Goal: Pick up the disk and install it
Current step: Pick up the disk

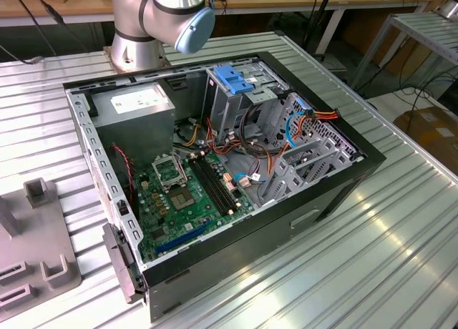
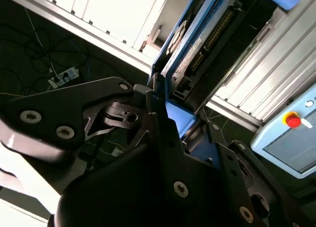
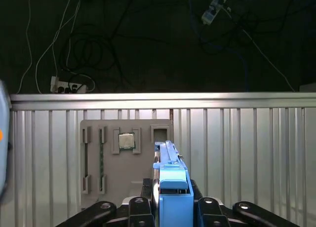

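The disk [image 2: 210, 39] stands on edge in my gripper [image 2: 168, 113], its underside circuit board and connector framed by blue carrier rails. In the first wrist view the disk [image 3: 170, 180] appears edge-on as a narrow blue rail rising between the black fingers [image 3: 140, 205], and the gripper [image 3: 170, 202] is shut on it. It hangs above the ribbed metal table. In the exterior view the open computer case [image 1: 343, 179] lies on the table, with its metal drive cage [image 1: 229, 104] at the back under a blue latch [image 1: 236, 79].
A grey fixture tray [image 3: 94, 133] holding a processor chip [image 3: 126, 140] and a memory stick [image 3: 101, 158] lies below the gripper. In the case are a grey power-supply box [image 1: 136, 107], a green motherboard [image 1: 186, 193] and loose cables [image 1: 308, 121]. A pendant with a red button [image 2: 293, 121] sits nearby.
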Robot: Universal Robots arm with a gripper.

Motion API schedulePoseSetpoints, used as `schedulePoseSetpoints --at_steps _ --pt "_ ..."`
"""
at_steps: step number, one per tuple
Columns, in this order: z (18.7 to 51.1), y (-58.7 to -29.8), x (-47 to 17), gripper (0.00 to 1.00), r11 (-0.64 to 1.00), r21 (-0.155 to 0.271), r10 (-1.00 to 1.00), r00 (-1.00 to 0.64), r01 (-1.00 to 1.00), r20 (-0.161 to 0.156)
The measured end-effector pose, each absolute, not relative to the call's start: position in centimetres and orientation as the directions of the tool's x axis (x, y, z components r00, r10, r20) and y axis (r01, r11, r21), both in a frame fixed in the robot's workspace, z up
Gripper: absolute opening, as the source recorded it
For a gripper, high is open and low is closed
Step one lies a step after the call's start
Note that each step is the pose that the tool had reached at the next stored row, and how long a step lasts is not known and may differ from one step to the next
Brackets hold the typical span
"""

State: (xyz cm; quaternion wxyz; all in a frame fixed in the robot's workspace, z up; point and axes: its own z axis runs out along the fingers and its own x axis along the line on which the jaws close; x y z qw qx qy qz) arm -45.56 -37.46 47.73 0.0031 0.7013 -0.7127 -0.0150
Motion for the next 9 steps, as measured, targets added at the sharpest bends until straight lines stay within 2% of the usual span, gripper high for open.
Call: schedulePoseSetpoints --at_steps 9 --pt "49.9 -37.5 -45.4 0.37 0.016 0.028 -1.0 -0.017 -0.999 -0.017"
